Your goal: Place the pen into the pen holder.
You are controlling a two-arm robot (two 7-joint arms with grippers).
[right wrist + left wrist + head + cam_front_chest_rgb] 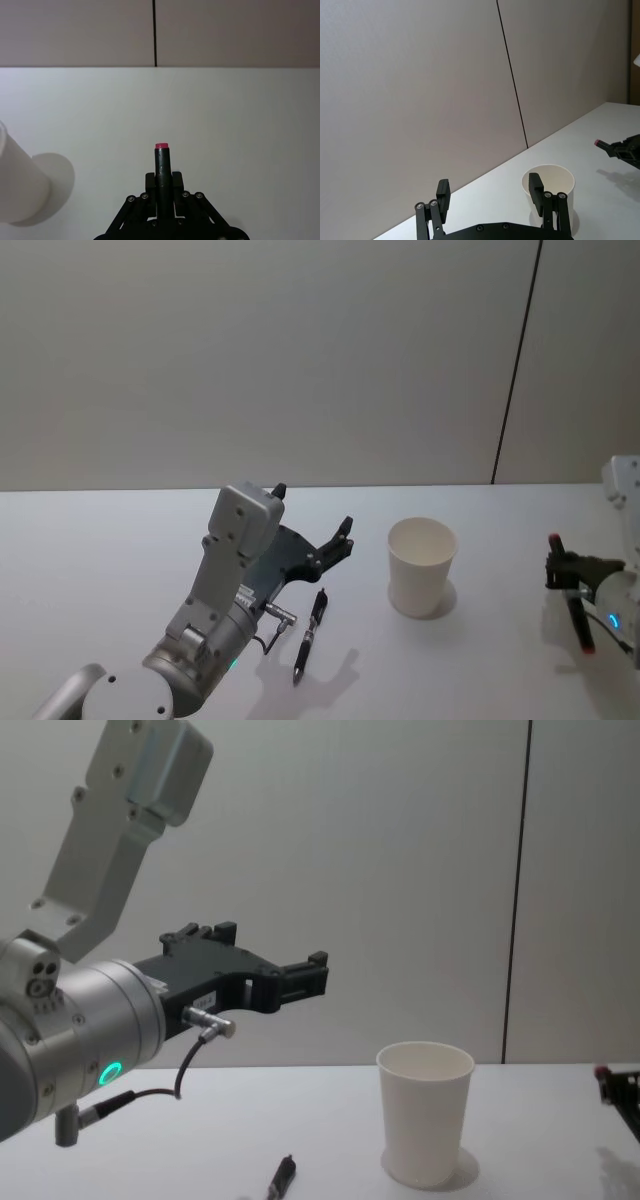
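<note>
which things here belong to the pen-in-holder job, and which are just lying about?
Job: white paper cup; black pen lying near the open left claw; red-tipped pen clamped in the right claw.
Just there: table; wall.

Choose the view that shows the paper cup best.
Head view: the whole paper cup, its open mouth included. Chest view gives its side; left wrist, partly behind the left hand; right wrist, a cropped side.

Plain white pen holder (421,565), centre right. Black pen (310,634), lower centre. Black left gripper (313,507). Second pen (580,625) dark, pink-red tipped, right edge. Pale grey table (100,570).
</note>
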